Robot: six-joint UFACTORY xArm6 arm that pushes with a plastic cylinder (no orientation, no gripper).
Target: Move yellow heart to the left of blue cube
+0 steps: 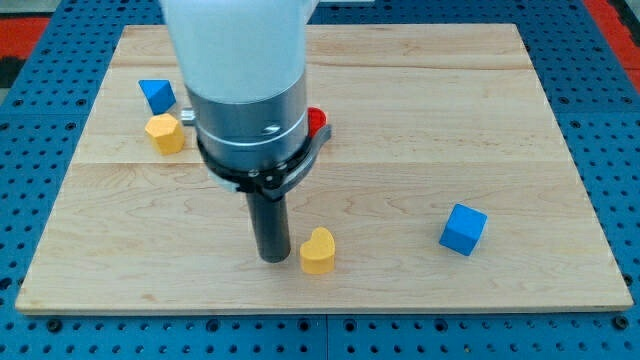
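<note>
The yellow heart (318, 251) lies on the wooden board near the view's bottom centre. The blue cube (463, 229) sits to its right, well apart. My tip (273, 256) rests on the board just left of the yellow heart, close to it or touching it. The arm's white and grey body covers the upper middle of the board.
A second blue block (157, 95) sits at the upper left, with a yellow hexagon-like block (166, 133) just below it. A red block (316, 122) shows partly behind the arm's body. The board (420, 100) lies on a blue perforated table.
</note>
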